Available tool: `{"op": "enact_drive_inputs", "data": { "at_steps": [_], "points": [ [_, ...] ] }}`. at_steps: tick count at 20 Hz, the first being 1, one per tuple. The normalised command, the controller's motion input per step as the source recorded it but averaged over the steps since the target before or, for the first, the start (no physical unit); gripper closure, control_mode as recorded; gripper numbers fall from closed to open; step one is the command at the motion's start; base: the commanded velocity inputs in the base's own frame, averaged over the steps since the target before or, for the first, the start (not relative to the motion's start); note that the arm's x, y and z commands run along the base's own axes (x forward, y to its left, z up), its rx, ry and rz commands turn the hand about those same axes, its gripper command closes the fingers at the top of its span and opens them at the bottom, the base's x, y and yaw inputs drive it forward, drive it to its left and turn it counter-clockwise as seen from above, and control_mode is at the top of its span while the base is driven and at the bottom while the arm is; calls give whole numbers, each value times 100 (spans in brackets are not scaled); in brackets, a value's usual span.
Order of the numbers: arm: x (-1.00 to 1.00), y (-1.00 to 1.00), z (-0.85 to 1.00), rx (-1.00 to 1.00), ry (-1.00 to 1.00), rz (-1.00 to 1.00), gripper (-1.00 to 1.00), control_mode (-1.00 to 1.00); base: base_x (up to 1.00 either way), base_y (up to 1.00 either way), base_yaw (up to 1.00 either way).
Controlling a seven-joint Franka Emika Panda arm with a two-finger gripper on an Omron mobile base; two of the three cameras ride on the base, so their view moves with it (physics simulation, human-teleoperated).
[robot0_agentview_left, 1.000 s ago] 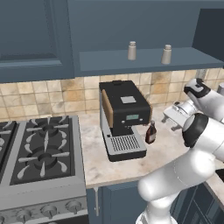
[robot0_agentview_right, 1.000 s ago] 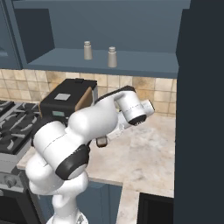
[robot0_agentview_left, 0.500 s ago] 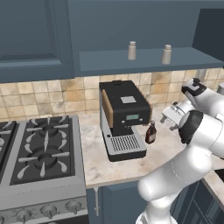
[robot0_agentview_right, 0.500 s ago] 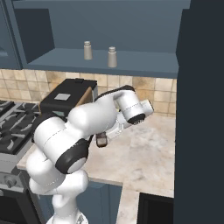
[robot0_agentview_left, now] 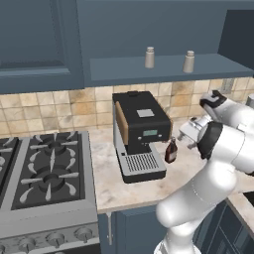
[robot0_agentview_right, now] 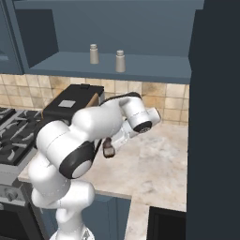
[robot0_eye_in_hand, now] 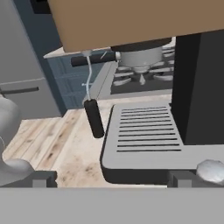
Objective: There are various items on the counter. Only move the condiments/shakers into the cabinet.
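A wall of tan tiles (robot0_agentview_left: 59,106) runs behind a grey stove (robot0_agentview_left: 44,173) with black grates. Blue cupboard doors (robot0_agentview_left: 34,39) hang above.

no readable text anywhere, small display panel on the coffee machine (robot0_agentview_left: 149,133) blank, shakers (robot0_agentview_left: 150,57) unlabelled, bottle (robot0_agentview_left: 170,151) label too small to read

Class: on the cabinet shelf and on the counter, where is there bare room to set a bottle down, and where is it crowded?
Shelf floor: bare left of the two shakers and between them. Counter: open right of the arm. Crowded where the dark bottle stands close beside the coffee machine, with the gripper next to it.
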Motion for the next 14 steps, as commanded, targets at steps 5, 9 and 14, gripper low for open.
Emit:
{"op": "enact_drive_inputs", "data": {
  "at_steps": [5,9,14],
  "points": [
    [21,0,0,0,0,0,-100,-100,0,0,0],
    [5,0,-1,0,1,0,-100,-100,0,0,0],
    [0,0,-8,0,2,0,-100,-100,0,0,0]
  ]
}}
